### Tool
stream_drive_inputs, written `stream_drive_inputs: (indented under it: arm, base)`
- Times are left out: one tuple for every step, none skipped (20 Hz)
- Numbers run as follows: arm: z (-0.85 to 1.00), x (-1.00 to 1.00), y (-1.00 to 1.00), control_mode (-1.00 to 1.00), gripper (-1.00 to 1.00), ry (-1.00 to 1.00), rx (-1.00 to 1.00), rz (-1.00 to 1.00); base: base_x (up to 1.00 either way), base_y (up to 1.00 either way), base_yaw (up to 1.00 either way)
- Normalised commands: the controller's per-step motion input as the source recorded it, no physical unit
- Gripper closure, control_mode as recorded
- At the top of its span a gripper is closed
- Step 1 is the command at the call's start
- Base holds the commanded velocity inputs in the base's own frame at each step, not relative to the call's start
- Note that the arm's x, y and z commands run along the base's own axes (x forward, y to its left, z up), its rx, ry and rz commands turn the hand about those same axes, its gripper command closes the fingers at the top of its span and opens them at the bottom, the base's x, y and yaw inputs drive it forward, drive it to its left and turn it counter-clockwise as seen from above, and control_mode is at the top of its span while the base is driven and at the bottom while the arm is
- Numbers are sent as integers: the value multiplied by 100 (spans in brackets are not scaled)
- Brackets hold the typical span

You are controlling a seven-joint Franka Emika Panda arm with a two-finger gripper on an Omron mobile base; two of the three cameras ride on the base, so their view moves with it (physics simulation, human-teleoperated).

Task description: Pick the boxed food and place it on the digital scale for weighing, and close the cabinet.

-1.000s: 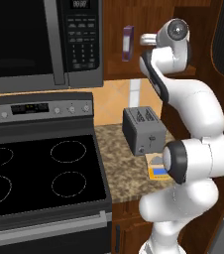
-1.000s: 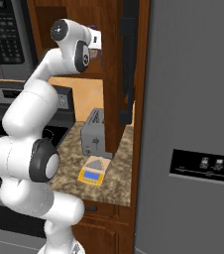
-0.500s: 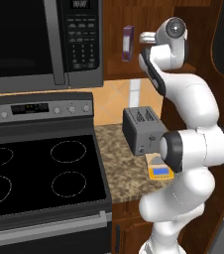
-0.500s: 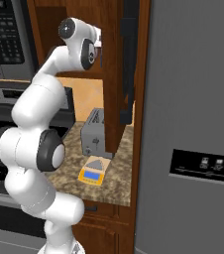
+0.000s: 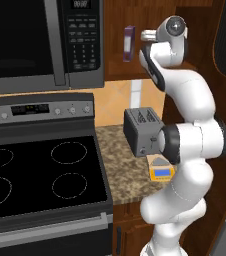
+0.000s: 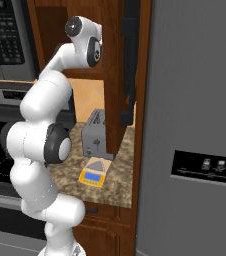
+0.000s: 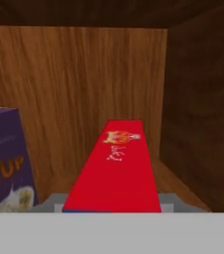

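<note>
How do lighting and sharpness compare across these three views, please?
Hand view: soft, blurred close-up, boxed food's red top bright, cabinet ceiling dark. Left base view: even light, glossy black stovetop. Right base view: flat light, dim under the cabinet.

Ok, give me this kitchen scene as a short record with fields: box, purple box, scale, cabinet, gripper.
box: red top close under the hand camera, inside the cabinet
purple box: beside it, upright on the same shelf
scale: on the counter in front of the toaster, plate bare
cabinet: door open
gripper: inside the cabinet; jaws visible on either side of the red box
</note>
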Motion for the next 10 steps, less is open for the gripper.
stream_drive_inputs:
  arm:
    - [0, 16, -6, -100, 100, 0, 0, 0]
    - [0, 11, -6, -100, 100, 0, 0, 0]
    - [0, 1, -4, -100, 100, 0, 0, 0]
    - [0, 0, 0, -100, 100, 0, 6, 0]
    - [0, -2, 0, -100, 100, 0, 11, -1]
    - [0, -31, 0, -100, 100, 0, 10, -2]
    - [0, -51, 0, -100, 100, 0, 11, -3]
    - [0, -77, 0, -100, 100, -5, 7, 0]
    - [0, -76, 0, -100, 100, -4, 6, 0]
    - [0, -89, 0, -100, 100, -11, 5, 0]
  base:
    - [0, 0, 0]
    - [0, 0, 0]
    - [0, 0, 0]
    - [0, 0, 0]
    - [0, 0, 0]
    - [0, 0, 0]
    - [0, 0, 0]
    - [0, 0, 0]
    - [0, 0, 0]
    - [0, 0, 0]
